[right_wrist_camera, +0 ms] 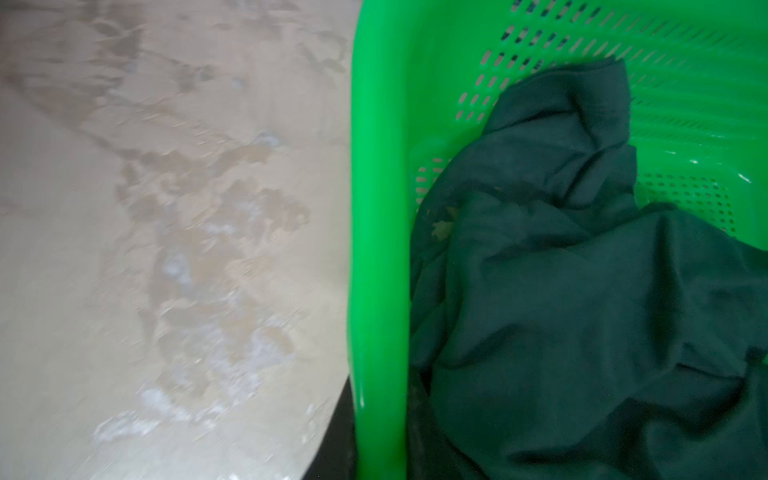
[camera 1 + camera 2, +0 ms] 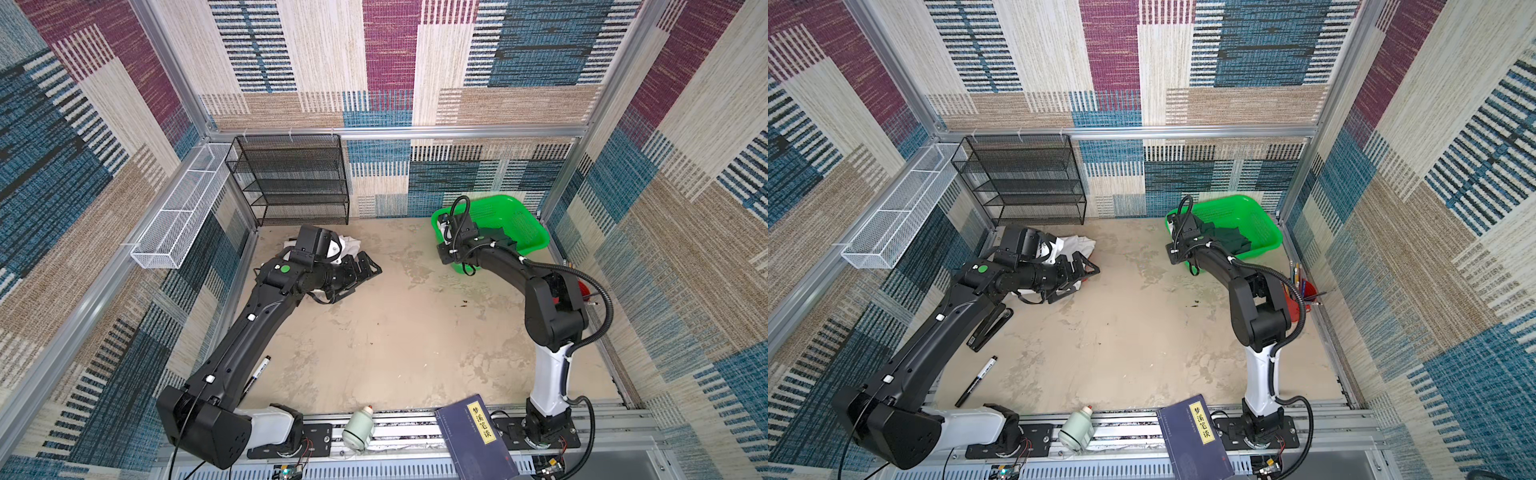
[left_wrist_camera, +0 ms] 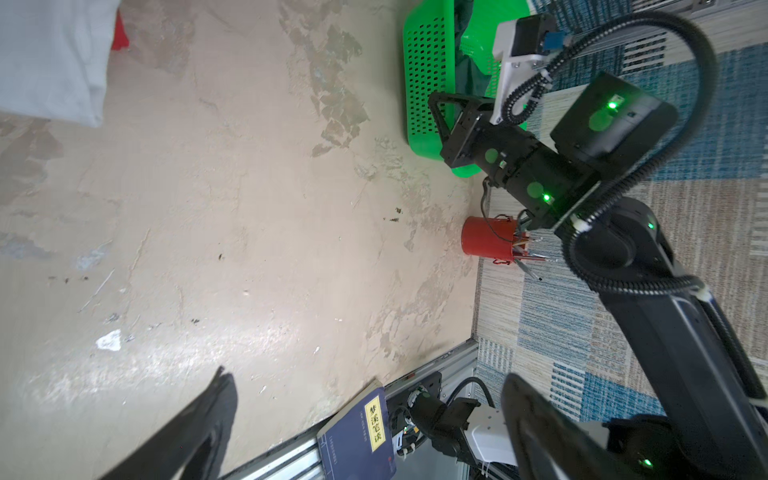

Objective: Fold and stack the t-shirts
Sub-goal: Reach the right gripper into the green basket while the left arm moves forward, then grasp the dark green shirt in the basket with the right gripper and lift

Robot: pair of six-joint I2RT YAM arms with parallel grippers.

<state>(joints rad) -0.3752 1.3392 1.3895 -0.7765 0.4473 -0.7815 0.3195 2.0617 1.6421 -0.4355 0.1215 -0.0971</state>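
A crumpled dark green t-shirt (image 1: 582, 291) (image 2: 1225, 239) lies in the bright green plastic basket (image 1: 378, 208) (image 2: 523, 216) at the back right. My right gripper (image 1: 378, 457) (image 3: 446, 124) is at the basket's near-left corner, shut on its rim, with a dark finger on each side of the wall. At the back left lie a white t-shirt (image 2: 353, 245) (image 3: 50, 62) and a bit of red t-shirt (image 3: 119, 33) beside it. My left gripper (image 2: 359, 272) (image 3: 365, 374) hovers just in front of the white one, wide open with nothing between its fingers.
A black mesh shelf (image 2: 291, 178) stands at the back left, and a white wire tray (image 2: 178, 220) hangs on the left wall. A red cup of pens (image 3: 490, 241) is by the right wall. A blue book (image 2: 478, 436) and white bottle (image 2: 357, 428) lie on the front rail. A marker (image 2: 980, 374) and stapler (image 2: 988, 328) lie front left.
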